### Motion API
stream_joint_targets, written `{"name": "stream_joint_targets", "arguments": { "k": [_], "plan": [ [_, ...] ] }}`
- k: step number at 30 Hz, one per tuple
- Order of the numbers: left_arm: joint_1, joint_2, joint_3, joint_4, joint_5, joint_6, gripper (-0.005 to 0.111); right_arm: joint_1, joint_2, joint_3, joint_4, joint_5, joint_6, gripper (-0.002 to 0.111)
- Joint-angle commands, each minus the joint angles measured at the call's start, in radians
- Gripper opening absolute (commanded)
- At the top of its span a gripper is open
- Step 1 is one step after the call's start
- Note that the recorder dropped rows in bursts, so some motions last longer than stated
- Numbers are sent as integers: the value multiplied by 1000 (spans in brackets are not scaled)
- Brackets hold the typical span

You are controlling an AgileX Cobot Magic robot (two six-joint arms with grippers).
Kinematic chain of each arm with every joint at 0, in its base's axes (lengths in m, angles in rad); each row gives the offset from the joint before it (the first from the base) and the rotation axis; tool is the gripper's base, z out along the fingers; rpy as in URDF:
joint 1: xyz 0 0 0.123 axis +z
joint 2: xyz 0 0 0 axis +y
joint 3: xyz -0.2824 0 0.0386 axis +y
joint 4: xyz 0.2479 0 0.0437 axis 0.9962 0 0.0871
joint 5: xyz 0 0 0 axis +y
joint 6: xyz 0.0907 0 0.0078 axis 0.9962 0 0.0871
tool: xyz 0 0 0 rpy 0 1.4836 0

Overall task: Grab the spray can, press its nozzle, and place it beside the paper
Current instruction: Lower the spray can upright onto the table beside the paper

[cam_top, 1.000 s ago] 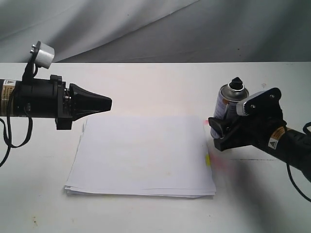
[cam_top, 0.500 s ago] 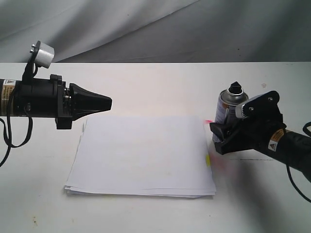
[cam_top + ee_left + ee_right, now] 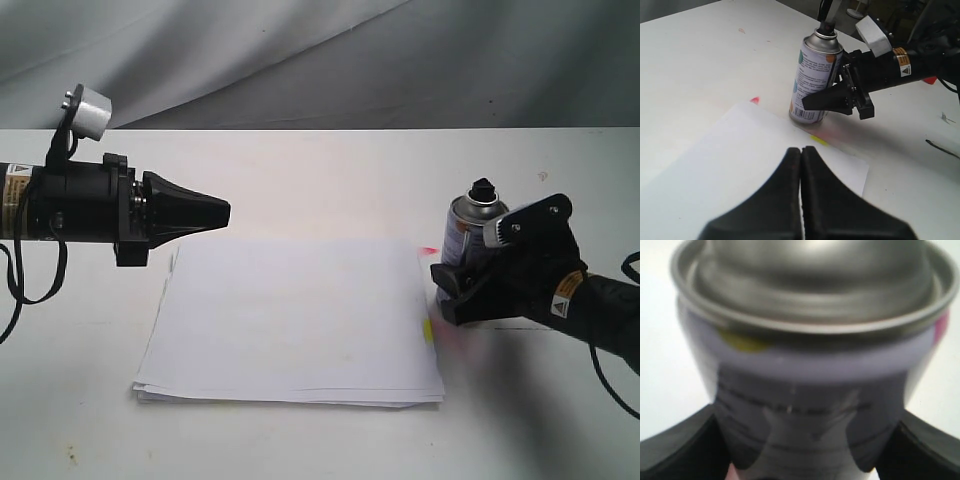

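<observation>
The silver spray can [image 3: 470, 222] stands upright just off the right edge of the paper [image 3: 290, 320], its base at or just above the table. Its black nozzle [image 3: 483, 187] points up. My right gripper [image 3: 452, 272] is shut on the can's lower body, one finger on each side. In the right wrist view the can [image 3: 815, 365] fills the picture between the two fingers [image 3: 680, 452]. The left wrist view shows the can [image 3: 815, 75], the nozzle [image 3: 826, 32] and the paper's yellow tab [image 3: 819, 140]. My left gripper [image 3: 225, 212] hovers shut and empty over the paper's far left corner.
Pink spray marks [image 3: 430, 250] stain the table at the paper's far right corner and beside the yellow tab. A grey cloth [image 3: 320, 60] hangs behind the table's far edge. A black cable [image 3: 610, 380] trails from the right arm.
My right gripper has come down with the spray can, bringing it lower beside the paper's right edge. The left arm has not moved.
</observation>
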Motion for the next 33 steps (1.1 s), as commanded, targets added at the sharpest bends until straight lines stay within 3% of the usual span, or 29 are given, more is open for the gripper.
{"name": "stream_joint_targets", "arguments": {
  "k": [1, 25, 28, 33],
  "plan": [
    [2, -7, 4, -13, -4, 9, 0, -7, -10, 1, -4, -18, 8, 0],
    [2, -7, 4, -18, -4, 9, 0, -7, -10, 1, -4, -8, 8, 1],
    [2, -7, 4, -18, -4, 9, 0, -7, -10, 1, -4, -8, 8, 10],
    [2, -7, 4, -18, -4, 9, 0, -7, -10, 1, -4, -8, 8, 39]
  ]
}}
